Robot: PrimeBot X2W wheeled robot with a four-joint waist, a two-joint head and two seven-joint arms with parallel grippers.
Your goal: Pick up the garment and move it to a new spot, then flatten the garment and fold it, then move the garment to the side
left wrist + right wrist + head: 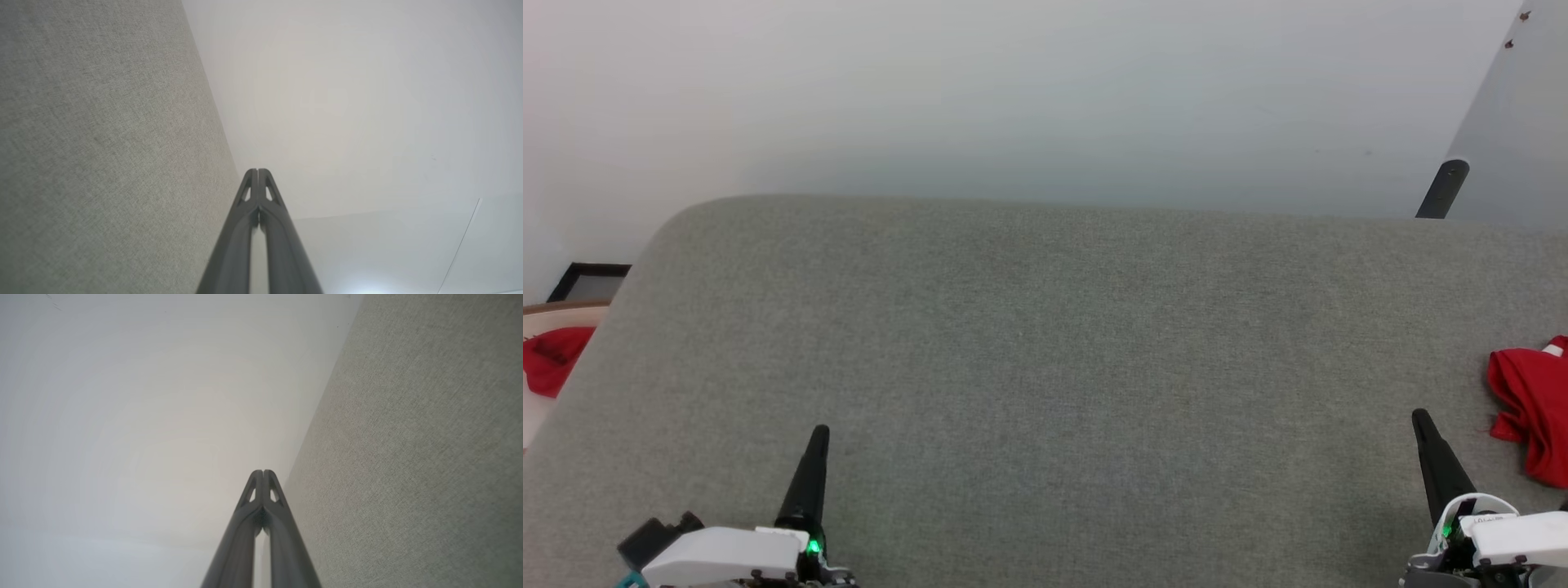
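Where the head view looks down on the grey cloth-covered surface, the garment lies bunched on it at the middle right of the frame, cut off by that edge. Its visible part runs up and down the frame, with a scrap of white at its upper end; which end is collar or hem cannot be told. The right pincer stands at the lower right, near the garment's left side but apart from it, its dark fingers pressed together into one point aimed up the frame, holding nothing. The left pincer at the lower left is likewise closed tight and empty, well apart from the garment. A smaller lump of red cloth sits off the surface at the middle left edge, and a black post rises at the upper right. In the left wrist view, the left pincer has its fingertips touching, with the surface along the left side. In the right wrist view, the right pincer is closed the same way, with the surface along the right side.
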